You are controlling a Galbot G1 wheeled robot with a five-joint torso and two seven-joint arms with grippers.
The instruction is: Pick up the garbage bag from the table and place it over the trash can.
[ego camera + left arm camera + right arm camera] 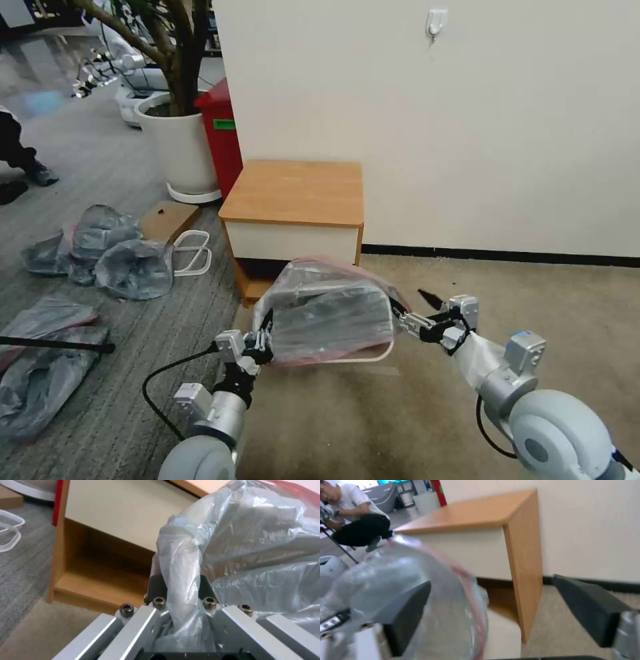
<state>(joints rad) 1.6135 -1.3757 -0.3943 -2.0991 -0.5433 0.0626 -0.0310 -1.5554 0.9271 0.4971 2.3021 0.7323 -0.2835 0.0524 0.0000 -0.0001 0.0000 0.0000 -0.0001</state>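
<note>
Plain cream wall (pixel 467 127) with black skirting strip (pixel 500 255). Beige carpet (pixel 413 420) meets grey striped carpet (pixel 100 167). Big white round plant pot (pixel 179 150) behind.

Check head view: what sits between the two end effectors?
The garbage bag, stretched between left end effector and right end effector, draped over the trash can.

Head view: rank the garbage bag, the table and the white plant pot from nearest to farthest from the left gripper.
1. The garbage bag: held by the left gripper, stretched across to the right gripper.
2. The table: just beyond the bag, against the wall.
3. The white plant pot: farthest, behind the table's left side.
</note>
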